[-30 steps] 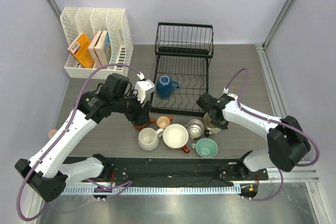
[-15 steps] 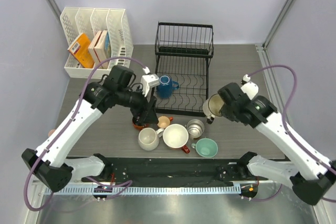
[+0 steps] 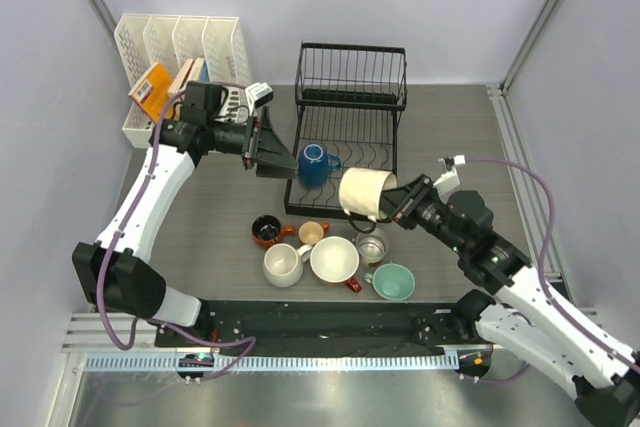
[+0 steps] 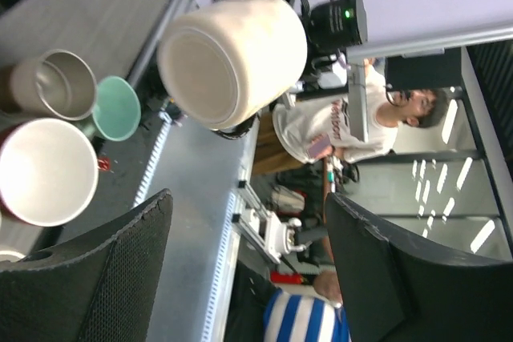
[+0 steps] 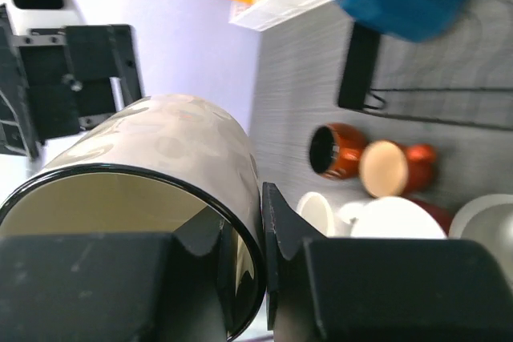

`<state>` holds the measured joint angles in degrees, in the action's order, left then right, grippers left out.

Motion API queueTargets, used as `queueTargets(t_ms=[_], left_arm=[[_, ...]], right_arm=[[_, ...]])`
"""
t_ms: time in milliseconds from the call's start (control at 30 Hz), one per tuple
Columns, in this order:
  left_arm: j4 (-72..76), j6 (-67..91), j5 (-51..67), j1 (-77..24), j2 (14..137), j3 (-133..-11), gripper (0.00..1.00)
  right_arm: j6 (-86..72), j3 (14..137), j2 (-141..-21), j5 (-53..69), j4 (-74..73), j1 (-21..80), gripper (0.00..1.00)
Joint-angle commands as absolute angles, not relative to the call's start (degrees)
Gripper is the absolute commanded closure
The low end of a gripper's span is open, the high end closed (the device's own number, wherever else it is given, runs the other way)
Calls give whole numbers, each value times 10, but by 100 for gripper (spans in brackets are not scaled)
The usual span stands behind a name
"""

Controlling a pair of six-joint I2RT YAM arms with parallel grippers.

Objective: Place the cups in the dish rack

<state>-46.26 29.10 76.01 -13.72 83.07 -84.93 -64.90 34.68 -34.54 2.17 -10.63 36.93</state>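
- Table [image 3: 450, 127]: grey wood-grain top.
- White slotted file organizer [image 3: 225, 57]: far left corner.
- Black wire dish rack [image 3: 352, 97]: far centre, just right of the organizer.
- Mug cluster, near centre, in front of the rack:
  - red-brown mug [image 3: 266, 230], dark inside
  - peach mug [image 3: 312, 233]
  - white mug [image 3: 282, 265]
  - red mug with white inside [image 3: 335, 259]
  - steel mug [image 3: 372, 244]
  - teal mug [image 3: 393, 282], nearest right

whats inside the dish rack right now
One blue mug sits on the dish rack lower tier, near its front left. Nothing shows on the upper shelf. The cream mug held by the right gripper hides the front right corner.
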Motion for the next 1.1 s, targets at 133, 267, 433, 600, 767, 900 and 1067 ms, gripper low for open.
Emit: queueTargets(t_ms=[133,267,433,600,767,900,1067], left_arm=[[-336,445,809,-187,777,-803,21],[-273,485,811,-187,759,-788,20],[-251,497,802,-187,744,-769,20],[-244,499,788,-187,749,-766,21],[-241,500,765,-186,753,-768,21],[-240,507,745,-187,751,-766,23],[-208,532,741,-187,741,-747,39]], right_arm=[[-718,427,-525,132,295,372,99],[-750,446,-586,131,367,381,99],[-749,462,-607,121,379,386,99],[-765,459,-635,119,423,395,99],[-765,457,-663,98,448,419,99],[-780,452,-707,86,499,434,99],[-787,459,-748,74,541,442,99]])
